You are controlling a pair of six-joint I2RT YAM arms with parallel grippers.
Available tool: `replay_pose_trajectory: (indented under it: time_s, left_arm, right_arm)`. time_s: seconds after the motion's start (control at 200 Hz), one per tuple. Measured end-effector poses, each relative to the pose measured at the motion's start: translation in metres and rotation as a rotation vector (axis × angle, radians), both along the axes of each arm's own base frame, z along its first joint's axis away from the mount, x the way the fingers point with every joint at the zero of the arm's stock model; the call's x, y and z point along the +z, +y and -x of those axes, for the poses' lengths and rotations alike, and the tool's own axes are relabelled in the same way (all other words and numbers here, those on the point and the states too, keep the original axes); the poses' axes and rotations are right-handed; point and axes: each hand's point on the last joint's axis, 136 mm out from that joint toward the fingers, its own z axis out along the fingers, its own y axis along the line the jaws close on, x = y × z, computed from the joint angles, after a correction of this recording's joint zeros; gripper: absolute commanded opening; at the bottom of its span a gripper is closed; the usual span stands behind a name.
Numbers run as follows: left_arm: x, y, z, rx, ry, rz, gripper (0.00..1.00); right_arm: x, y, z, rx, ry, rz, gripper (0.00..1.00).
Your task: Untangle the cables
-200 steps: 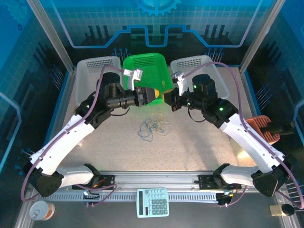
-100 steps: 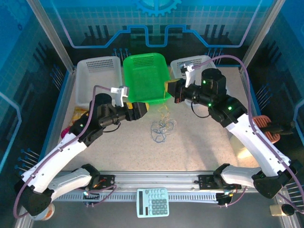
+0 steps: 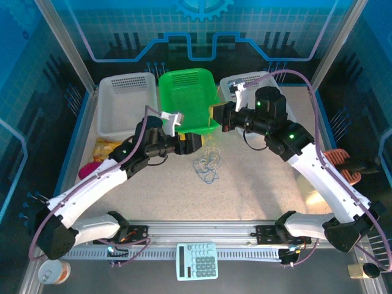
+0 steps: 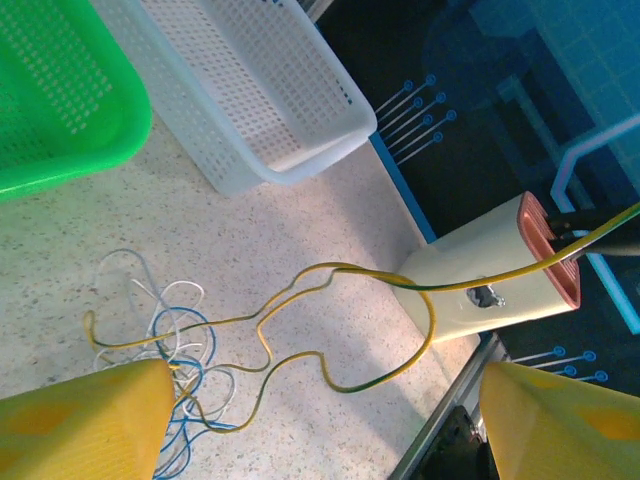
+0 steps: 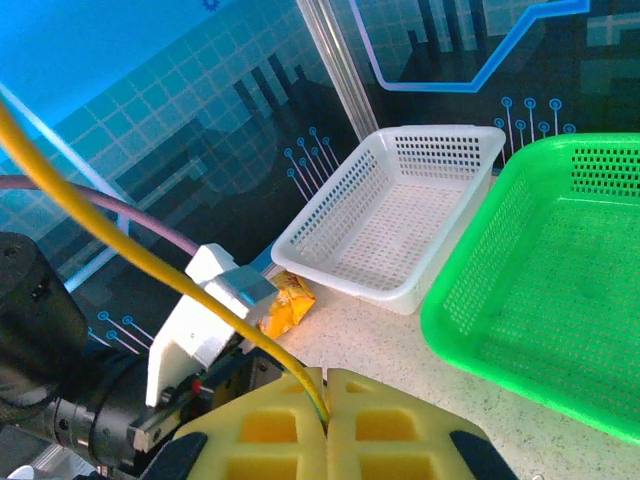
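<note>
left gripper (image 4: 325,400): I'm holding it spread wide, gripping nothing
right gripper (image 5: 326,412): I'm pinching the yellow cable (image 5: 100,205) tight
cables (image 3: 208,164): lying tangled near green basket (image 3: 187,98)

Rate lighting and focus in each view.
Top external: even light, faint shadows, cables tiny but distinct. Left wrist: cables sharp, near fingers blurred. Right wrist: yellow cable soft up close, baskets crisp.

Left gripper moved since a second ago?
Yes. The left gripper has backed off the green basket front wall toward the near edge and now sits just left of the cables.
</note>
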Motion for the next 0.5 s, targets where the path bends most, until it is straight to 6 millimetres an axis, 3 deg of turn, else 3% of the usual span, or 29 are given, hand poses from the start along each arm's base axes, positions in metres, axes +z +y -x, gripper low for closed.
replay_pose_trajectory:
  time_s: [0.31, 0.44, 0.5]
  left_arm:
    - [-0.011, -0.018, -0.003, -0.036, 0.010, 0.000, 0.80]
    - [-0.016, -0.022, -0.006, -0.035, 0.022, -0.002, 0.66]
    - [-0.019, -0.023, -0.008, -0.030, 0.030, -0.001, 0.45]
  right_arm:
    - [-0.001, 0.003, -0.003, 0.001, 0.006, -0.008, 0.00]
    - [-0.001, 0.003, -0.002, 0.002, 0.009, -0.009, 0.00]
    - [-0.001, 0.004, -0.002, 0.004, 0.009, -0.009, 0.00]
